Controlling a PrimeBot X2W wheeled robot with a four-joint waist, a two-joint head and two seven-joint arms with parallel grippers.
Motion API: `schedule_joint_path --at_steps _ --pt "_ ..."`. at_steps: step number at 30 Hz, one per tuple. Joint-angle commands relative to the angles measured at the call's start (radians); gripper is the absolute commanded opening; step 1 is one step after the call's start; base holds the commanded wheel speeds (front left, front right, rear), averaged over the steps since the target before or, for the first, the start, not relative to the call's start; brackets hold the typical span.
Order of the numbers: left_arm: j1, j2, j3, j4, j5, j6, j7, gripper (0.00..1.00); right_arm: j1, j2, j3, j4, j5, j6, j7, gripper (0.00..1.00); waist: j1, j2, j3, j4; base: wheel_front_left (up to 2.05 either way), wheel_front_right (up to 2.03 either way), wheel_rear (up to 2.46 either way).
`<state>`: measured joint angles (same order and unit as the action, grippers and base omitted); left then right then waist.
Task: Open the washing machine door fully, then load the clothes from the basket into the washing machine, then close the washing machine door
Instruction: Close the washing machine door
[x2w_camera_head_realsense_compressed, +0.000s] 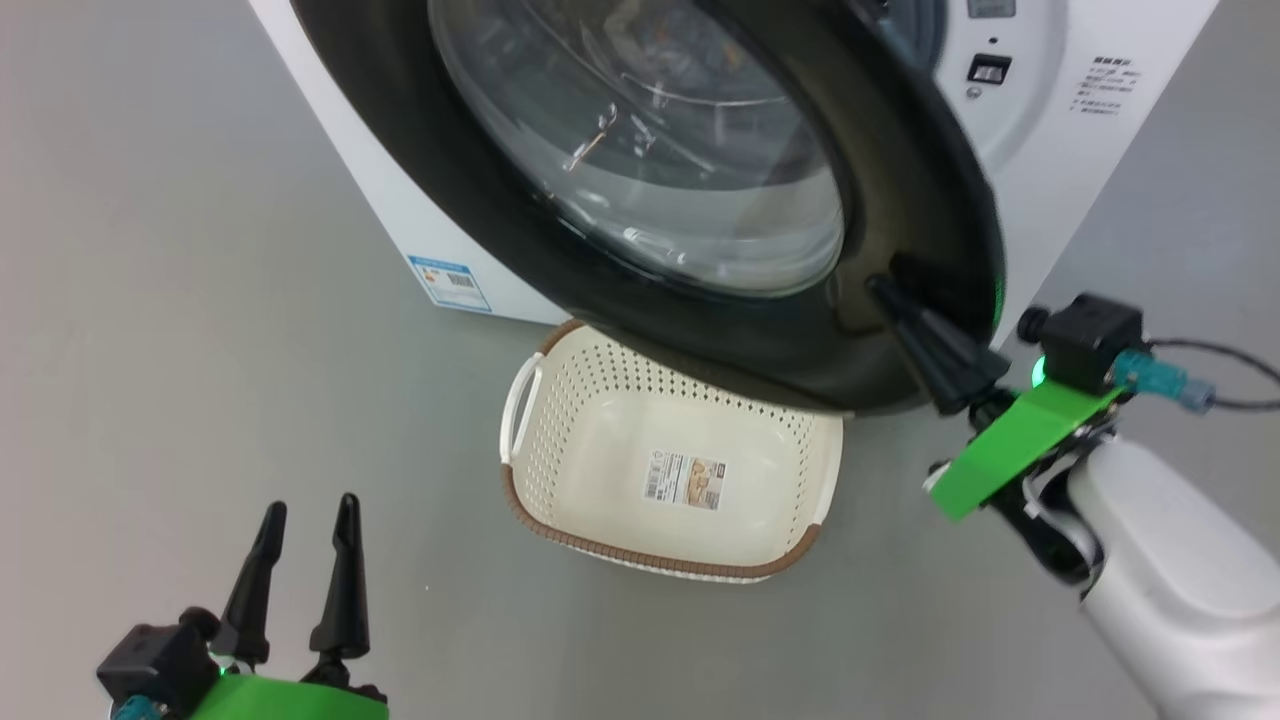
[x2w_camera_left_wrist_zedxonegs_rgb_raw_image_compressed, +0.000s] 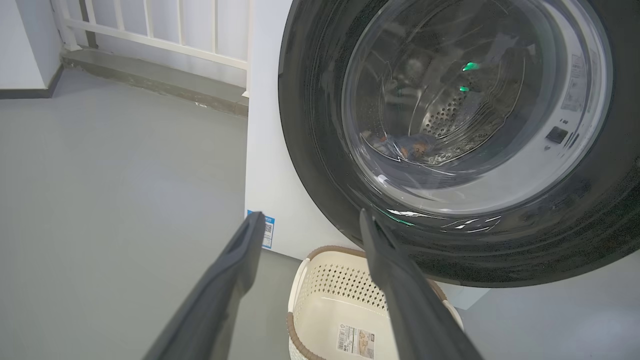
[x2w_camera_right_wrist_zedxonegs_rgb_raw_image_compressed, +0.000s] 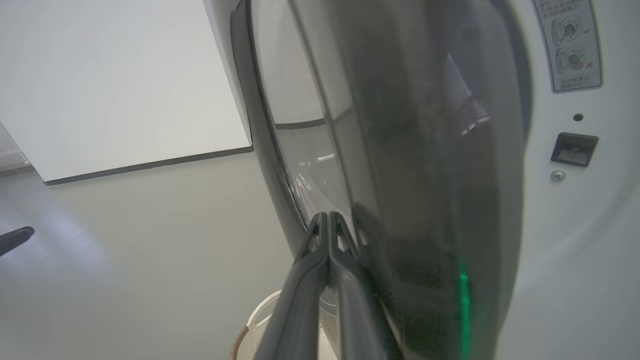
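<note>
Black glossy ring of the washing machine door (x2w_camera_head_realsense_compressed: 930, 180) meets the tips of the right gripper (x2w_camera_head_realsense_compressed: 885, 290). Its two fingers are pressed together w/ nothing between them, against the door's outer face, low down near the free edge. The left gripper (x2w_camera_head_realsense_compressed: 310, 510) hangs low, well apart from the door, fingers spread wide and holding nothing. The door stands partly away from the washing machine (x2w_camera_head_realsense_compressed: 1050, 180) and its lower rim is over the far end of the basket (x2w_camera_head_realsense_compressed: 640, 562), which sits on the floor (x2w_camera_head_realsense_compressed: 200, 350) just in front of the machine.

Count: 1 door, 1 basket, 2 grippers, 2 stickers (blue sticker (x2w_camera_head_realsense_compressed: 448, 283) on the machine, label (x2w_camera_head_realsense_compressed: 685, 478) on the basket bottom).

Left wrist view shows, thru the glass, the clothes (x2w_camera_left_wrist_zedxonegs_rgb_raw_image_compressed: 410, 147) lying in the steel drum (x2w_camera_left_wrist_zedxonegs_rgb_raw_image_compressed: 450, 115), blue w/ orange-brown; the nr of pieces cannot be told. Head view's glass gives mostly reflections. Right wrist view shows the door nearly edge-on, plus the latch slot (x2w_camera_right_wrist_zedxonegs_rgb_raw_image_compressed: 574, 149) on the white front
</note>
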<state>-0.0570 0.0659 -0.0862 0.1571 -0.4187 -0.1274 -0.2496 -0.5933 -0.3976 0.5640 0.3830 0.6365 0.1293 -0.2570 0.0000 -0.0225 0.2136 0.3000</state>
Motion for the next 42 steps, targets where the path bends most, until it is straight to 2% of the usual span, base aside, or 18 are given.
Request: schedule_joint_path --at_steps 1,21,28,42 --pt "-0.038 0.012 0.030 -0.026 -0.008 -0.003 -0.012 1.00 -0.038 -0.020 -0.002 -0.007 0.010 0.001 -0.005 0.00 0.0000 0.0000 0.031 0.011 0.00 0.00 0.00" --pt "-0.108 -0.013 0.012 -0.050 -0.038 -0.003 -0.012 1.00 -0.332 -0.148 -0.067 0.152 0.056 0.001 -0.005 0.00 0.0000 0.0000 0.209 0.050 0.00 0.00 0.00" --pt "-0.119 -0.015 0.012 -0.045 -0.038 -0.003 -0.012 1.00 -0.391 -0.143 -0.099 0.185 0.049 0.001 -0.005 0.00 0.0000 0.0000 0.213 0.048 0.00 0.00 0.00" --pt "-0.110 -0.016 0.013 -0.034 -0.036 -0.003 -0.012 1.00 -0.342 -0.117 -0.096 0.190 0.034 0.001 -0.005 0.00 0.0000 0.0000 0.169 0.035 0.00 0.00 0.00"
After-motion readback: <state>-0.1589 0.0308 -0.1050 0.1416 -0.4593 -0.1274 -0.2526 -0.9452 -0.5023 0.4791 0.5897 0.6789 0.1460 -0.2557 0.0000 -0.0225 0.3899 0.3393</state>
